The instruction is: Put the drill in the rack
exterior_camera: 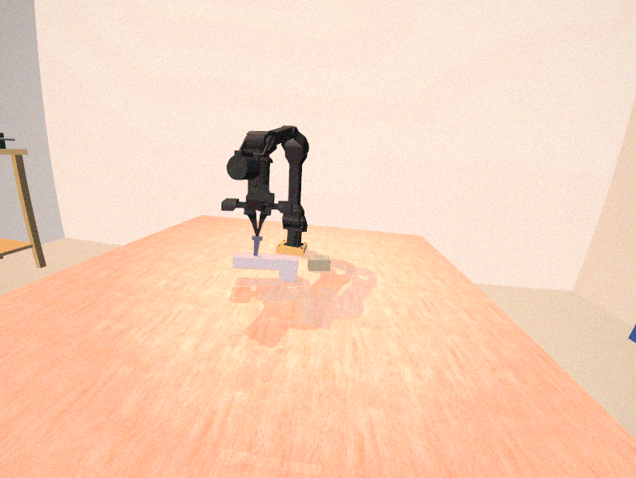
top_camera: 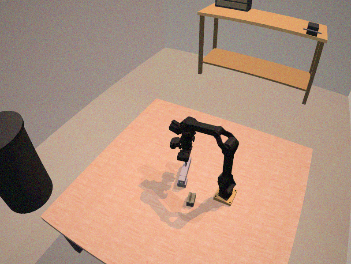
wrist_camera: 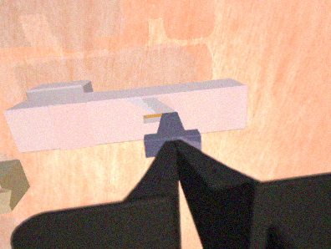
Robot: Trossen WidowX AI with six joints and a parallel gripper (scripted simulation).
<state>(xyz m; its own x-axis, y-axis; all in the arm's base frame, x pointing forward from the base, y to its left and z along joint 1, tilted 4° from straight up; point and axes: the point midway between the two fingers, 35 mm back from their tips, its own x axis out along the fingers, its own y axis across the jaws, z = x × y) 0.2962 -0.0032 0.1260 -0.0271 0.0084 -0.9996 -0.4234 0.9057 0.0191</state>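
A dark blue T-shaped key point(exterior_camera: 256, 246) point(wrist_camera: 152, 146) stands upright in the slot of a pale lavender bar point(top_camera: 184, 171) point(exterior_camera: 264, 261) point(wrist_camera: 92, 121). The bar lies level, raised on a foot at one end. My gripper point(top_camera: 185, 164) point(exterior_camera: 257, 236) point(wrist_camera: 173, 148) is shut and empty, pointing down. Its tips are at the top of the key's crosspiece; whether they touch it is hard to tell. An orange strip point(wrist_camera: 152, 116) shows inside the slot. The drill is not clearly distinguishable. The grey-green rack point(top_camera: 191, 199) point(exterior_camera: 318, 264) point(wrist_camera: 18, 184), a grooved block, sits beyond the footed end.
The arm's yellow base plate point(top_camera: 216, 199) point(exterior_camera: 280, 250) is on the wooden table point(top_camera: 249, 227) point(exterior_camera: 359, 385), to one side of the bar and rack. A dark cylinder point(top_camera: 25, 176) stands off the table's left side. A workbench point(top_camera: 272, 21) is in the background.
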